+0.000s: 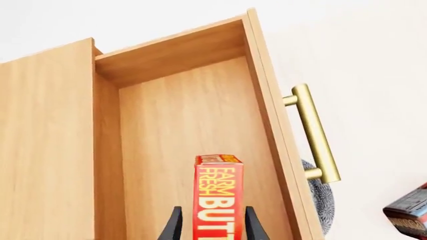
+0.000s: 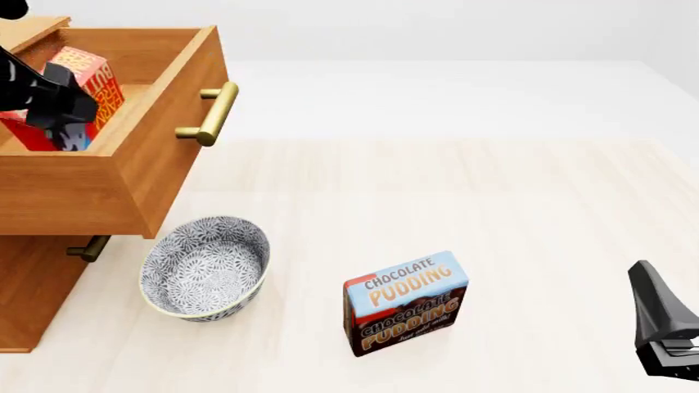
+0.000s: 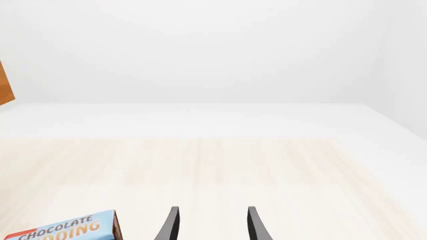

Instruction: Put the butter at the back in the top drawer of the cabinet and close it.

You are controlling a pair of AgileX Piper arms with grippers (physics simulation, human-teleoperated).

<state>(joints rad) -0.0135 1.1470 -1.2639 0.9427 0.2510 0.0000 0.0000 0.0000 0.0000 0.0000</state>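
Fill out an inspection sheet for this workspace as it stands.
Surface: light wooden table, white beyond it.
Job's things: butter upright over the open top drawer of the cabinet.
Clutter: patterned bowl beside the cabinet; chocolate pudding box standing mid-table.
Grippers: left tool shut on the butter; right tool open, holding nothing, low at the table's right.
Cables: nothing seen.
Surroundings: plain white backdrop.
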